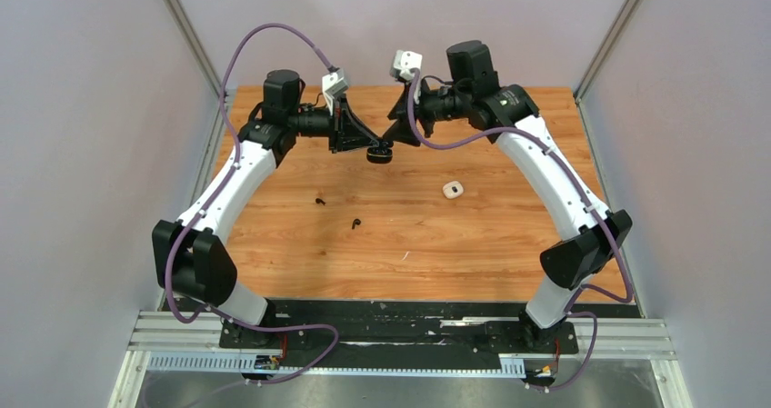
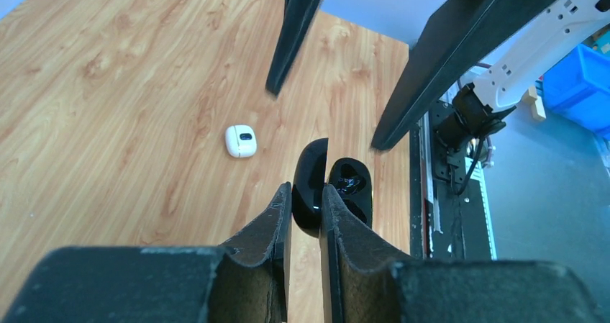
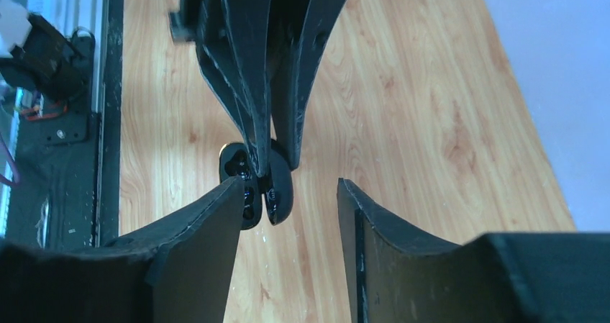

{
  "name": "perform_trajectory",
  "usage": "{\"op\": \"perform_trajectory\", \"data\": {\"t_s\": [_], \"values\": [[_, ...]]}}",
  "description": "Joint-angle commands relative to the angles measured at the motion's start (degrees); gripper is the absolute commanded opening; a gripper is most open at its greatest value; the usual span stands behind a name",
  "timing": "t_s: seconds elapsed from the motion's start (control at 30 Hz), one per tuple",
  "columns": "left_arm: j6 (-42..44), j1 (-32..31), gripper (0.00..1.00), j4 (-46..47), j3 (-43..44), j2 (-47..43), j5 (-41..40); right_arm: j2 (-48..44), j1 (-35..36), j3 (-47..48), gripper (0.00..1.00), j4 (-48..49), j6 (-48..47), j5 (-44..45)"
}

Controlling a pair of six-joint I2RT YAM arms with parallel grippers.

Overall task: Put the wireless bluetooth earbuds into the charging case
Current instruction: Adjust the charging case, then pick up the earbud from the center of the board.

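A black charging case [image 1: 380, 154] hangs open above the back of the table. My left gripper [image 2: 306, 190] is shut on its upright lid [image 2: 311, 183], and the base [image 2: 354, 185] with its glossy wells sits just right of the fingers. I cannot tell whether anything lies in the wells. My right gripper [image 3: 290, 186] is open, with the case [image 3: 277, 197] by its left finger and its right finger well apart. Two black earbuds [image 1: 320, 200] [image 1: 355, 223] lie loose on the wood left of centre. No white earbuds show.
A small closed white case [image 1: 452, 189] [image 2: 240, 141] lies on the wood to the right of the grippers. The wooden table [image 1: 509, 244] is walled by grey panels on both sides, with a black mounting rail [image 1: 400, 322] at the near edge.
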Motion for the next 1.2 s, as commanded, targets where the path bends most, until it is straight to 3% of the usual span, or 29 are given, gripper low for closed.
{"op": "perform_trajectory", "data": {"t_s": [0.0,0.1,0.33,0.5,0.8,1.0,1.17], "values": [[-0.17,0.49,0.0,1.9,-0.25,-2.08,0.45,-2.05,-3.3,8.09,0.54,1.09,7.53,-3.57],[-0.25,0.66,0.0,2.77,-0.97,-2.47,-0.95,-3.79,-4.74,8.16,0.56,0.68,8.22,-3.82],[-1.85,1.49,0.0,6.88,-2.99,-6.02,-6.08,-9.28,-5.54,-8.8,0.55,5.82,10.74,-2.0],[-1.42,1.68,0.0,6.33,-3.48,-8.8,-8.97,-6.99,-5.62,-13.09,0.58,9.17,15.76,-4.48],[-2.32,5.78,0.0,5.15,-5.91,-13.31,-17.59,-6.17,-3.84,-28.69,0.53,13.94,-5.58,-15.94],[-6.42,7.92,0.0,6.6,-8.47,-16.65,-24.75,4.36,2.99,-26.05,0.44,14.77,-15.14,-9.89],[-8.31,8.33,0.0,5.39,-9.61,-19.65,-31.99,9.94,7.03,-28.89,0.39,23.52,-9.1,-1.55]]}}
